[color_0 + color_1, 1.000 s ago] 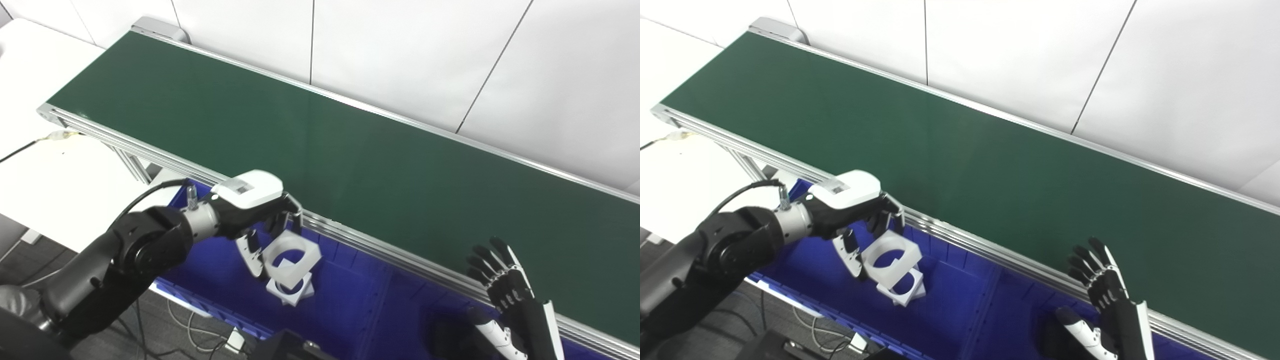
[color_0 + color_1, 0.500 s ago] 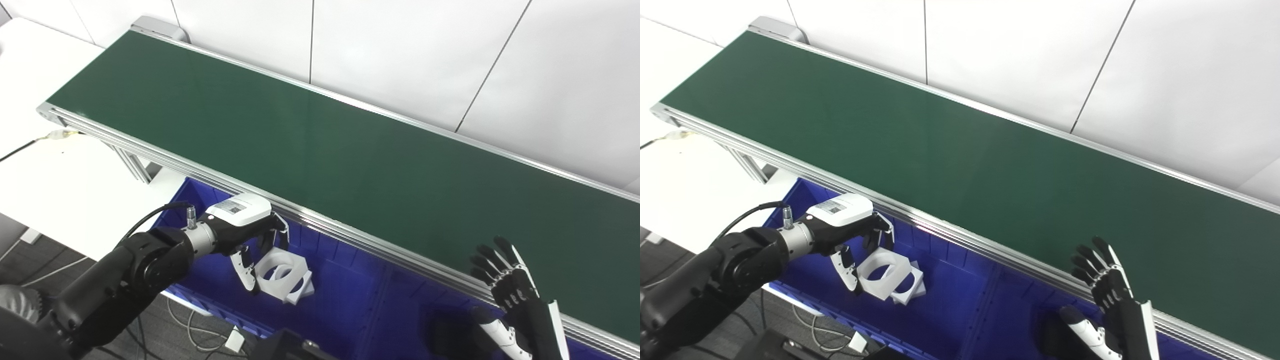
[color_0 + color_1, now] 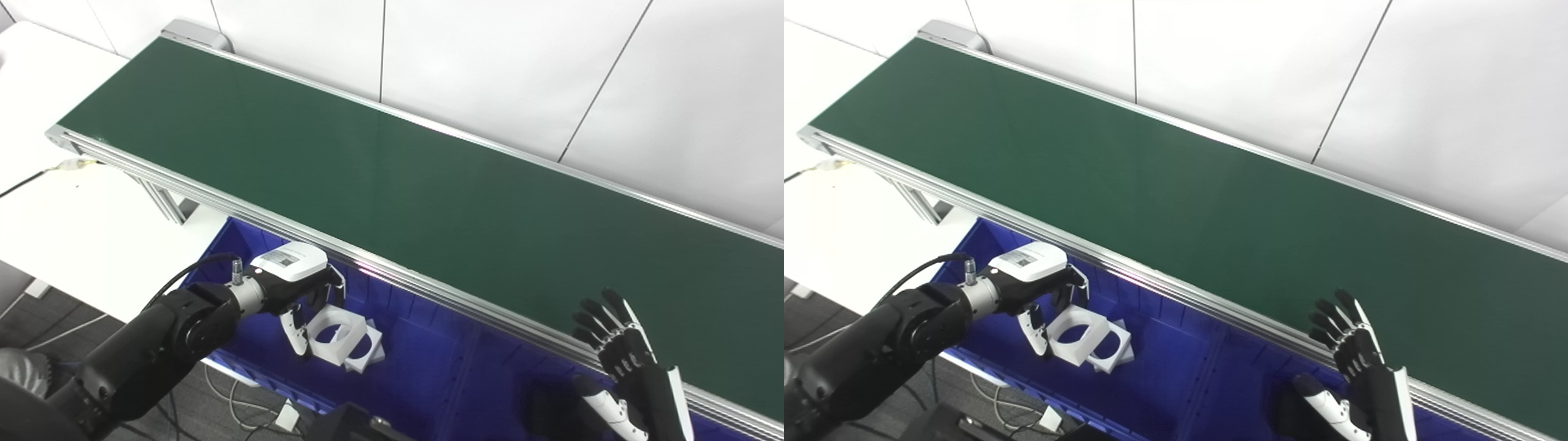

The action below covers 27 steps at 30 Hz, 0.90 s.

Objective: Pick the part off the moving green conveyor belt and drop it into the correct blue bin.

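Since one second ago, left hand [image 3: 300, 288] has lowered from beside the belt edge into the blue plastic bin [image 3: 429, 373], carrying the white square part with a round hole [image 3: 334, 326] down with it. Part now sits low in the bin, held beside and above other white square parts [image 3: 366, 350] already lying on the bin floor. Left hand's fingers [image 3: 334, 288] and thumb are positioned either side of the upper part; contact appears maintained, so the hand is judged to be grasping it, though a loosened grip cannot be excluded. Long dark green conveyor belt [image 3: 392, 177], framed in silver aluminium rail [image 3: 429, 294], carries no part. Right hand [image 3: 1356, 358] is raised near the belt's near edge, fingers spread, holding nothing. White table [image 3: 67, 220] stands to the left.
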### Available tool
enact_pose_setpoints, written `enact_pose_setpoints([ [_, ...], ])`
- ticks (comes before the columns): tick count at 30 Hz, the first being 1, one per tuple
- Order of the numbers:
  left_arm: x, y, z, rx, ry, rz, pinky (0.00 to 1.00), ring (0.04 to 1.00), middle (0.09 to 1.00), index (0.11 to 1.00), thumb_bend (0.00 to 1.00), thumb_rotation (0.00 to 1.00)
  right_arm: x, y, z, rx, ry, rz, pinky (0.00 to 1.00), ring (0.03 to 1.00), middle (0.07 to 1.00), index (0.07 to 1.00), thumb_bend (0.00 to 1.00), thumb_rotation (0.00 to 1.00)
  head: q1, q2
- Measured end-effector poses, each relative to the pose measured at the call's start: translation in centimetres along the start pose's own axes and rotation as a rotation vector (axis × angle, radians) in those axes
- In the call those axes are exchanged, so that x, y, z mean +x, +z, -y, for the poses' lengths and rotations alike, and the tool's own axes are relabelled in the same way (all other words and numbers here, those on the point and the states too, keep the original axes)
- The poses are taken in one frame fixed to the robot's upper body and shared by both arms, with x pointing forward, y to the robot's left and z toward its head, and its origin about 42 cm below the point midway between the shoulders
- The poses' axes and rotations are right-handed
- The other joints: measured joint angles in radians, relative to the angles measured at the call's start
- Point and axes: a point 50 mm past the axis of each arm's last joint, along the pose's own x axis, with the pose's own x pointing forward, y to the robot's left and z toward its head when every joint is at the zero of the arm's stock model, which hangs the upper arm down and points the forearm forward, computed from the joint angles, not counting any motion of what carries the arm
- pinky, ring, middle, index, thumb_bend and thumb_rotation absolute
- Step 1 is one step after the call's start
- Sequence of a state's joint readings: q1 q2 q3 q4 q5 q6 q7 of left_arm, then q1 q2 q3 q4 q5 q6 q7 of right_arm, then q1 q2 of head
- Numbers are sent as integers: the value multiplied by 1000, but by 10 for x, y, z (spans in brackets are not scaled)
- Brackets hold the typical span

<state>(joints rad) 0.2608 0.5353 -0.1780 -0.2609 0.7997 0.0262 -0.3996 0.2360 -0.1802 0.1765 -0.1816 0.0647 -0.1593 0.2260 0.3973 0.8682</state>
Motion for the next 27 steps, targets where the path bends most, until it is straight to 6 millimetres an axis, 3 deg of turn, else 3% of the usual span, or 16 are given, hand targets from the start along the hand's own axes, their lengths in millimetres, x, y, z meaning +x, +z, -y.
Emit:
enact_pose_setpoints([
  [3, 1, 1, -1, 29, 3, -7, 578, 596, 487, 500, 523, 0, 0, 0, -1, -1, 1, -2, 764, 824, 852, 933, 821, 515, -2, -5],
  [4, 0, 1, -1, 40, 5, -11, 593, 643, 619, 546, 580, 18, 0, 0, -2, 0, 1, -2, 764, 823, 852, 934, 824, 515, -3, -6],
  [5, 0, 1, -2, 51, 9, -15, 603, 671, 691, 672, 737, 6, 0, 0, -2, 2, 1, -1, 764, 823, 852, 934, 826, 516, -6, -8],
  [6, 0, 2, -2, 59, 15, -17, 603, 673, 698, 685, 752, 4, 0, 0, -3, 3, 1, -1, 764, 823, 852, 934, 826, 516, -6, -8],
  [9, -2, 6, -6, 87, 36, -15, 635, 743, 817, 839, 889, 0, 1, 0, -4, 6, 1, 1, 765, 823, 854, 934, 829, 516, -9, -9],
  [12, -3, 8, -10, 135, 52, -26, 617, 734, 843, 941, 952, 4, 1, 0, -7, 13, 1, 4, 770, 826, 856, 933, 832, 513, -14, -12],
  [13, -4, 8, -10, 145, 53, -31, 644, 794, 912, 979, 970, 2, 2, 0, -7, 15, 1, 5, 769, 826, 855, 934, 828, 510, -15, -14],
  [18, -4, 9, -11, 162, 56, -43, 686, 871, 986, 1000, 997, 0, 2, 0, -10, 21, 2, 6, 770, 825, 855, 936, 826, 508, -21, -17],
  [23, -7, 8, -11, 163, 60, -48, 681, 843, 965, 1000, 1000, 19, 2, 0, -11, 20, 1, 5, 770, 824, 854, 936, 833, 500, -35, -21],
  [27, -16, 13, -23, 121, 110, -34, 683, 840, 947, 1000, 918, 12, 2, 0, -12, 23, 0, 4, 775, 825, 854, 936, 838, 502, -46, -25],
])
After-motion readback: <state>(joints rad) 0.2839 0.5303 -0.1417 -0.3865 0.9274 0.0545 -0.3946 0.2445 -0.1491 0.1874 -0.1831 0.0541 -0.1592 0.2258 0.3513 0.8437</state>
